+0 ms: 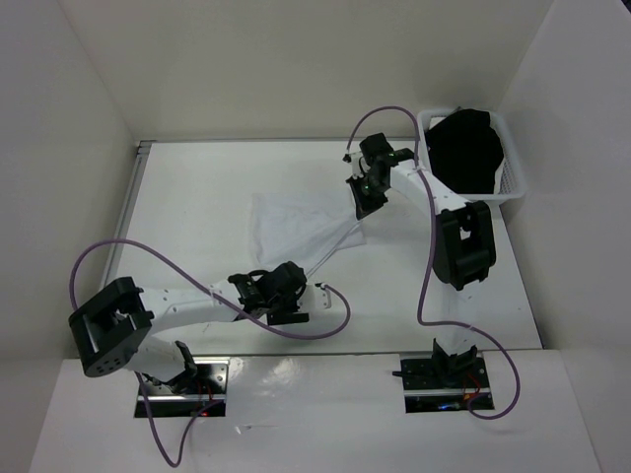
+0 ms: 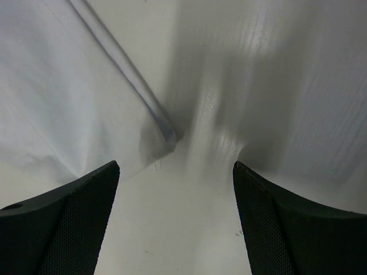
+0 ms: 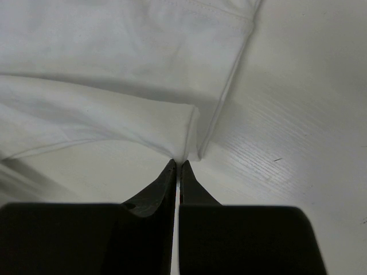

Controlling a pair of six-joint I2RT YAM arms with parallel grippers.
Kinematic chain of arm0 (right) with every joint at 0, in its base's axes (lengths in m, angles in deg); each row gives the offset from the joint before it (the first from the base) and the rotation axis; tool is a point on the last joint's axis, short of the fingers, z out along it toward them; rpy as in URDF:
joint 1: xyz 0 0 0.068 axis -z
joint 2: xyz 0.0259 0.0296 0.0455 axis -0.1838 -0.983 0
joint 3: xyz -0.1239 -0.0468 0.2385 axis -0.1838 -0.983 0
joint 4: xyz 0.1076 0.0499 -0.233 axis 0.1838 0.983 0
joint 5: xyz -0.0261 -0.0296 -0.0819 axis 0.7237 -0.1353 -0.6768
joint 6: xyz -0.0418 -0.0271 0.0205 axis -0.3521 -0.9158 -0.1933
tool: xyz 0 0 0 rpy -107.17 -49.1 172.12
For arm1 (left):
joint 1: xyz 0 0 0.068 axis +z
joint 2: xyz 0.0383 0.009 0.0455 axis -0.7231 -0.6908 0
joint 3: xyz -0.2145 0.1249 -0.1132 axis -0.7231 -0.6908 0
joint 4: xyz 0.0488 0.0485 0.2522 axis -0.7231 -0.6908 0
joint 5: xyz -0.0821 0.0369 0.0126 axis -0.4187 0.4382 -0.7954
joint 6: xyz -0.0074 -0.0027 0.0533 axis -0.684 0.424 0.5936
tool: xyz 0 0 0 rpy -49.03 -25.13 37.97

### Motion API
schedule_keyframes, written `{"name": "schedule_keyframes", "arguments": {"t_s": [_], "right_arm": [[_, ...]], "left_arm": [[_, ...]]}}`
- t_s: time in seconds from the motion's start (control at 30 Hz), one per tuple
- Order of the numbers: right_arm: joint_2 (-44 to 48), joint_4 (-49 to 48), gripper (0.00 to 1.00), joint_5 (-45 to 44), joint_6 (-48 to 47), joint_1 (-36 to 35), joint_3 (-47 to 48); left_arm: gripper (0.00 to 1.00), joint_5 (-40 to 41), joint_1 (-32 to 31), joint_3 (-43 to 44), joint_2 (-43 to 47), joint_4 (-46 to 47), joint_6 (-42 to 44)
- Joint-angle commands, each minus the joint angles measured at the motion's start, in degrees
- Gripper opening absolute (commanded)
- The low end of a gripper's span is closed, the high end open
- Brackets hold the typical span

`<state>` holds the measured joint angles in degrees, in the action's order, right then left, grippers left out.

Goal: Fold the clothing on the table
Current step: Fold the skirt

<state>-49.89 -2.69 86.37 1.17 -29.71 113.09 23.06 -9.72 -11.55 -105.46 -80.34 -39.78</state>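
Top view first: the clothing (image 1: pixel 291 227) lies roughly mid-table (image 1: pixel 197 197), wrinkly and not squared up, with a pulled-out corner pointing toward 4 o'clock. The right gripper (image 1: pixel 363 207) sits at the garment's 3 o'clock edge. In its wrist cam the two fingers (image 3: pixel 155 195) are pressed tight together, and a little fold of the hem runs straight into their tips, so it's pinching the clothing right at the edge. The fabric near the tips looks raised a bit, with shadow underneath.

The left gripper (image 1: pixel 299 291) is at about 6 o'clock of the garment, near the front edge of the cloth. Its wrist cam shows both fingers (image 2: pixel 74 217) spread wide with nothing between them – just bare tabletop. A seamed edge of the fabric comes down from 11 o'clock to a corner just ahead of the gap. The right side of that view is too blurry to call.

Over at the table's 1 o'clock corner there's a white basket (image 1: pixel 512 179) with a black garment (image 1: pixel 468 148) stuffed in it, well apart from the white piece.
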Motion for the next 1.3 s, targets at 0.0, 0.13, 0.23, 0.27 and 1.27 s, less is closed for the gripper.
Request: {"name": "schedule_keyframes", "arguments": {"t_s": [0.0,0.13,0.23,0.27,1.27], "right_arm": [[-0.4,-1.6,0.00,1.1,0.2,0.4,2.3],[-0.4,-1.6,0.00,1.1,0.2,0.4,2.3],[0.2,-1.6,0.00,1.1,0.2,0.4,1.8],[0.2,-1.6,0.00,1.1,-0.3,0.4,1.8],[6.5,-1.6,0.00,2.2,-0.3,0.4,-2.2]], "left_arm": [[0.87,0.3,-0.1,-0.9,-0.6,4.1,1.5],[0.84,0.8,-0.1,-1.5,-2.5,6.7,2.0],[0.82,1.4,-0.1,-1.5,-3.0,8.1,2.5],[0.82,1.4,-0.1,-1.5,-3.0,8.7,3.0],[0.11,7.2,-0.1,6.1,10.5,-2.9,-2.5]]}}
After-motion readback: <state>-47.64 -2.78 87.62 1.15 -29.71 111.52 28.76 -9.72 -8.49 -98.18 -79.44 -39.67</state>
